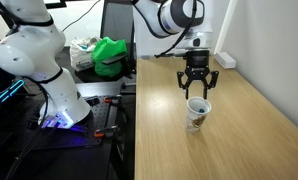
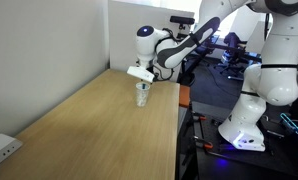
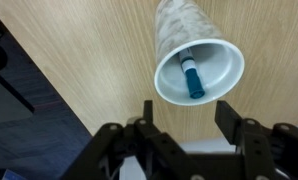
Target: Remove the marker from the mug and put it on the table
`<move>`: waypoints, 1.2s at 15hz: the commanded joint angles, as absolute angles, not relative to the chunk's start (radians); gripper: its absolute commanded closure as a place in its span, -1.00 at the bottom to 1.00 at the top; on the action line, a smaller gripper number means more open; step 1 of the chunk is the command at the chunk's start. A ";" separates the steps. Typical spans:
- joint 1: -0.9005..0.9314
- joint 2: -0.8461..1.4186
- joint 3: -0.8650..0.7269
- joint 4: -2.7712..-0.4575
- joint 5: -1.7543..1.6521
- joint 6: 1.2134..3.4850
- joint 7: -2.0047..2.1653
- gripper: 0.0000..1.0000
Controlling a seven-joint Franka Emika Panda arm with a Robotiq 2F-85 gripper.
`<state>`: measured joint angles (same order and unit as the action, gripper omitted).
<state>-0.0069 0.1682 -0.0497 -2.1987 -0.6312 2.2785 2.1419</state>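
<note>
Gripper (image 3: pixel 187 114): released; the two fingers (image 3: pixel 146 122) stand apart with nothing between them, and only bare tabletop and the mug's upper rim show in the gap. The spread looks meant to let the fingers pass on either side of a thin shaft; it appears wider than the marker needs.

Position: in both exterior views the gripper hangs directly above the mug, fingertips pointing down and clear of the rim; no contact is visible. This vertical alignment suits a straight descent into the opening.

Marker (image 3: pixel 192 76): inside the mug; it leans against the inner wall, its teal end uppermost and below or about level with the rim. The lean is a consequence of the cup being wider than the shaft; the upper end is therefore off centre, and the fingers would probably need to be centred on that end and not on the cup.

Mug (image 3: pixel 179 30): upright on the table (image 3: pixel 79 60), well in from the edges; it is not restrained, so a finger catching the rim could tip or slide it.

Task status, as judged: extraction not yet begun; placement not yet done.
</note>
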 commanded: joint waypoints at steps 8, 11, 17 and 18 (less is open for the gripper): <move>0.016 0.237 -0.070 -2.123 -0.634 2.242 2.128 0.13; 0.016 0.248 -0.070 -2.116 -0.631 2.245 2.118 0.13; 0.019 0.280 -0.075 -2.096 -0.632 2.247 2.110 0.14; 0.019 0.283 -0.076 -2.093 -0.632 2.246 2.110 0.14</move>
<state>-0.0027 0.2632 -0.0545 -2.1282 -0.6330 2.2778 2.1411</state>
